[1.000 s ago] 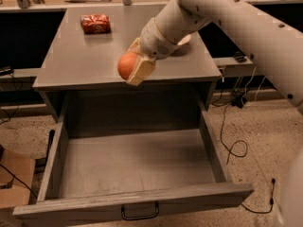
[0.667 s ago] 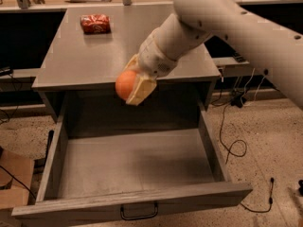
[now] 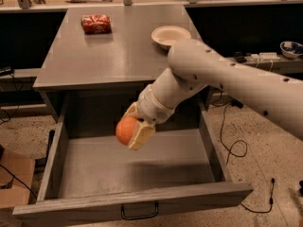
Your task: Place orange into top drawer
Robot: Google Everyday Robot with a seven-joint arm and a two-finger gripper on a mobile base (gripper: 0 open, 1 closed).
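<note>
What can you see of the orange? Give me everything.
The orange is small, round, smooth and plain orange, with no visible marks. It is held in the air by the gripper, whose tan fingers clamp it from above and from the lower right, hiding its right part. It hangs over the bare floor of the open top drawer, clear of it, and nothing else touches it.

Lab with cabled benches (image 3: pixel 263 63), speckled floor (image 3: pixel 270 145); gripper (image 3: pixel 130 135) over top drawer (image 3: pixel 142 205).
</note>
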